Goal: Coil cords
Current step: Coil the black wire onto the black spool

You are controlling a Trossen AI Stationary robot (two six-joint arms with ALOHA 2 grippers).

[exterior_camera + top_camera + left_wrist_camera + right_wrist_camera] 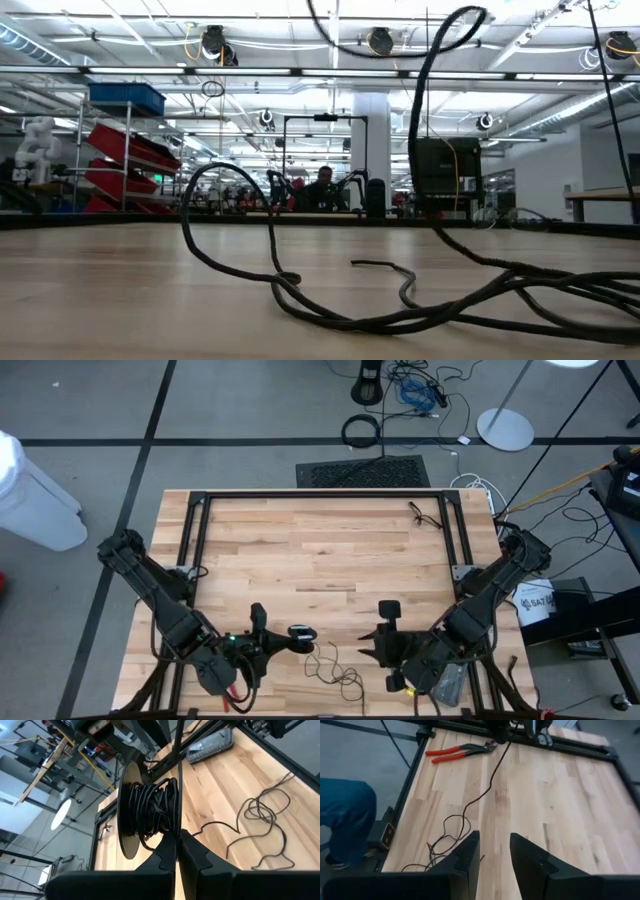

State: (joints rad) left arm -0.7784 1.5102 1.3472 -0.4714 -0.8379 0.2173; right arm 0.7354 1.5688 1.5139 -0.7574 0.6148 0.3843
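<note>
We see the wooden table (320,550) filling the middle of the high view, ringed by a black metal frame (320,495). Our two dark arms reach in from its near corners, the left arm (155,595) and the right arm (490,585), and their wrists face each other across a gap near the table's near edge. Our left gripper (177,837) has its fingers (167,851) pressed together on the rim of a dark spool (145,812), round-flanged and already wound thick with black cord; in the high view that spool shows as a small round puck (301,631) just ahead of the left wrist. Our right gripper (494,847) hangs over bare wood with its fingers (470,851) apart and nothing between them. The loose part of the cords (335,665) lies in a tangle of thin black loops on the table between the two grippers, near the front edge, and one strand runs from it up toward the spool. In the low view the same thin cord (400,300) arches up off the wood and curls back down across it. Red-handled pliers (457,751) lie at the table's edge beside the frame, well apart from the tangle. A second small black snippet (428,515) rests near the far right corner.
</note>
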